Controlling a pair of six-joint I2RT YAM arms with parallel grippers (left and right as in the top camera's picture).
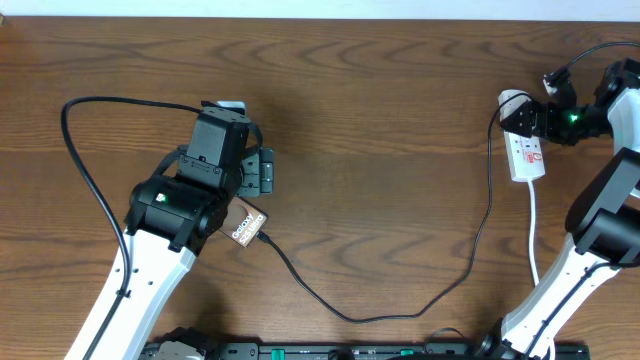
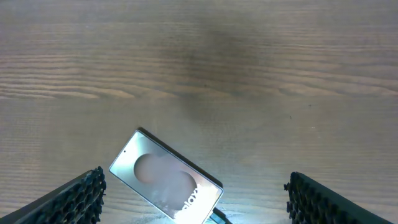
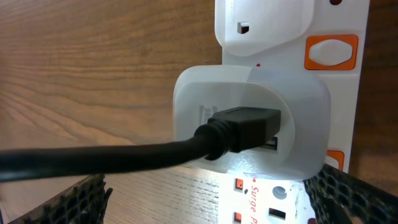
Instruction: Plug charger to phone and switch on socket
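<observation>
Overhead: the phone (image 1: 247, 225) lies toward the counter's (image 1: 380, 120) left near side, under the left arm. The charger (image 1: 489, 190) loops from it to the socket (image 1: 527, 152) by the right edge.

Left wrist: the left gripper (image 2: 196, 193) stands wide and empty, high above the phone, which looks plugged in.

Right wrist: the right gripper (image 3: 211, 196), wide and empty, hovers at the socket, likely for its switch (image 3: 333, 51).

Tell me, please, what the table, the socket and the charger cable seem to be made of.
Table: wood or wood veneer, matte brown, visible grain lines. Socket: white plastic, smooth, slightly glossy, moulded edges. Charger cable: black, likely rubbery plastic sheath; it lies in soft curves.
</observation>
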